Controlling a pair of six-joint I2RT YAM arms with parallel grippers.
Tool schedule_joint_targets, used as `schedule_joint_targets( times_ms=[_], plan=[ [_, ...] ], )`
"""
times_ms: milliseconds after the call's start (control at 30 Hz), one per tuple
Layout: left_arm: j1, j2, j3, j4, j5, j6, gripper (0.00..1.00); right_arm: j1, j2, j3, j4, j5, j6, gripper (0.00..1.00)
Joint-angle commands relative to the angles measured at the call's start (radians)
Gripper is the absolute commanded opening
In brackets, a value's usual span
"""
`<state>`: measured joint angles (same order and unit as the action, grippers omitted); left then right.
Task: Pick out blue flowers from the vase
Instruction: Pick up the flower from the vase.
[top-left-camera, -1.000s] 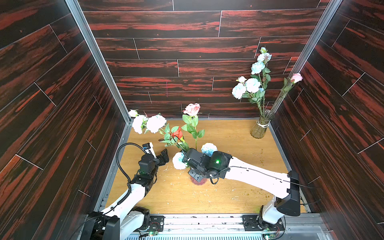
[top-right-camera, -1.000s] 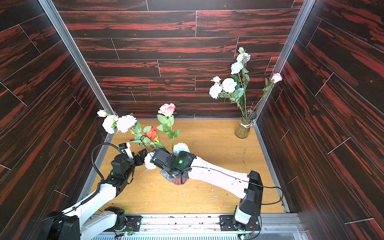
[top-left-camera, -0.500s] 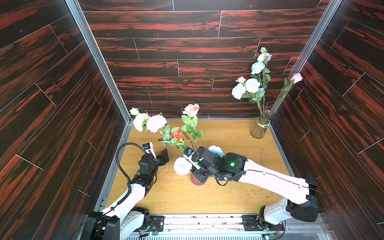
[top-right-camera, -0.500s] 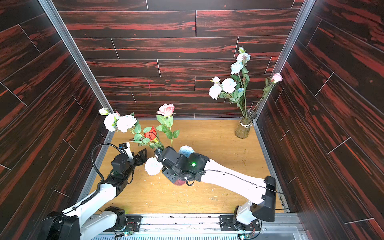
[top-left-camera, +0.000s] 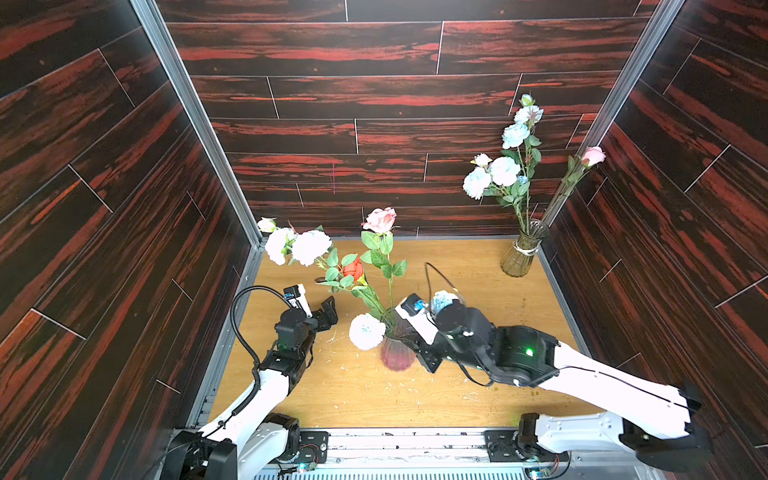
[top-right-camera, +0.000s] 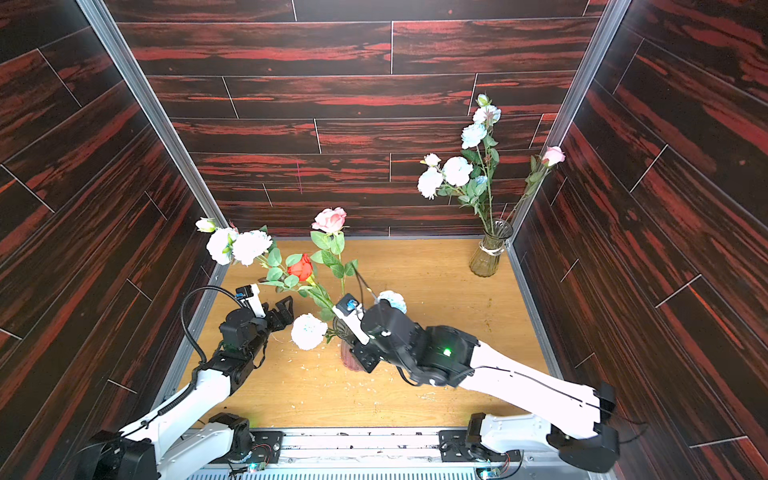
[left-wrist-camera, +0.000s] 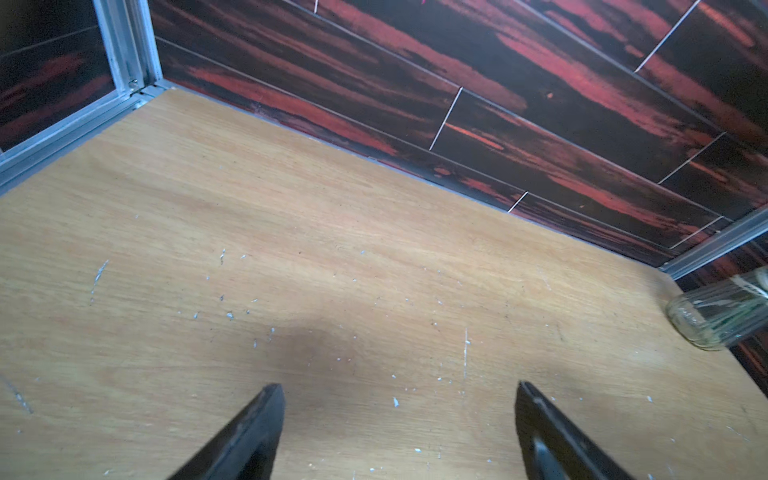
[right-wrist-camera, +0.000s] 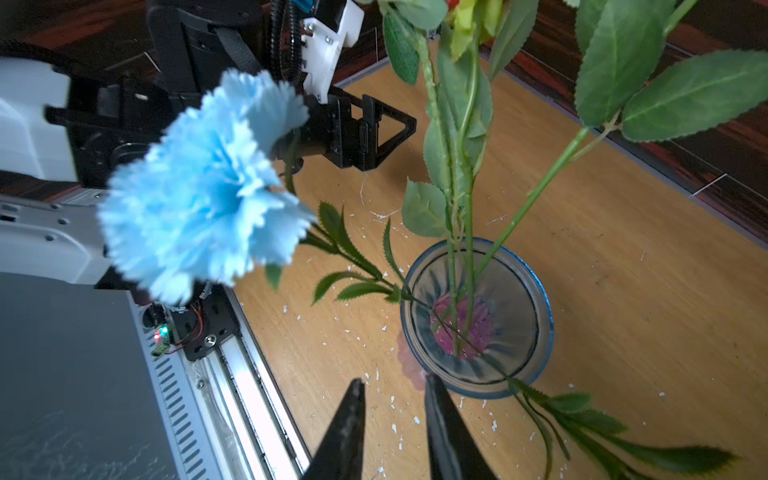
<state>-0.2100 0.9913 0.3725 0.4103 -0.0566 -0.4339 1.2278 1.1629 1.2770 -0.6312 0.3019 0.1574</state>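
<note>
Because its thin stem leans over the rim, a pale blue ruffled fabric flower (right-wrist-camera: 203, 183) droops beside the pink-bottomed glass vase (right-wrist-camera: 519, 299). The right gripper (right-wrist-camera: 395, 379) hovers above that rim, jaws slightly apart and empty. The left gripper (left-wrist-camera: 398, 385) idles, jaws wide and empty.

The right gripper (right-wrist-camera: 394, 379) has risen higher above the vase (right-wrist-camera: 519, 286). The blue flowers (top-left-camera: 366, 331) ahead sag slightly lower.

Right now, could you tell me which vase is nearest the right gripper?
The pink vase beside the right gripper; the clear vase stands in the far corner.
</note>
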Motion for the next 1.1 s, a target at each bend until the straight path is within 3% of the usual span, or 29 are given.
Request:
schedule_joint_targets(
  times_ms=[0, 33, 100, 200, 233, 333, 467, 733, 900, 1067],
  plan=[
    [-0.029, -0.044, -0.016, -0.043, 0.017, 0.023, 0.87, 0.005, -0.029, -0.042, 0.121, -0.066, -0.022, 0.31],
    [-0.041, -0.052, -0.016, -0.053, 0.016, 0.027, 0.87, 0.004, -0.03, -0.051, 0.14, -0.088, -0.025, 0.31],
    [-0.071, -0.075, -0.017, -0.076, 0.011, 0.036, 0.86, 0.005, -0.024, -0.084, 0.178, -0.129, -0.022, 0.13],
    [-0.105, -0.116, -0.029, -0.096, 0.019, 0.046, 0.84, 0.004, -0.015, -0.119, 0.226, -0.173, -0.022, 0.05],
    [-0.11, -0.133, -0.037, -0.103, 0.021, 0.046, 0.83, 0.005, -0.016, -0.131, 0.234, -0.18, -0.022, 0.06],
    [-0.125, -0.206, -0.061, -0.131, 0.03, 0.032, 0.81, 0.005, -0.035, -0.177, 0.274, -0.177, -0.026, 0.35],
    [-0.153, -0.323, -0.091, -0.198, 0.058, 0.013, 0.75, 0.005, -0.118, -0.276, 0.35, -0.16, -0.053, 0.48],
    [-0.258, -0.575, -0.104, -0.381, 0.079, -0.027, 0.7, 0.005, -0.115, -0.353, 0.398, -0.081, -0.075, 0.49],
    [-0.319, -0.556, -0.016, -0.443, 0.158, 0.002, 0.7, 0.003, -0.097, -0.373, 0.453, -0.079, -0.076, 0.49],
    [-0.406, -0.548, 0.052, -0.486, 0.147, 0.025, 0.7, -0.006, -0.128, -0.395, 0.484, -0.075, -0.064, 0.48]
  ],
)
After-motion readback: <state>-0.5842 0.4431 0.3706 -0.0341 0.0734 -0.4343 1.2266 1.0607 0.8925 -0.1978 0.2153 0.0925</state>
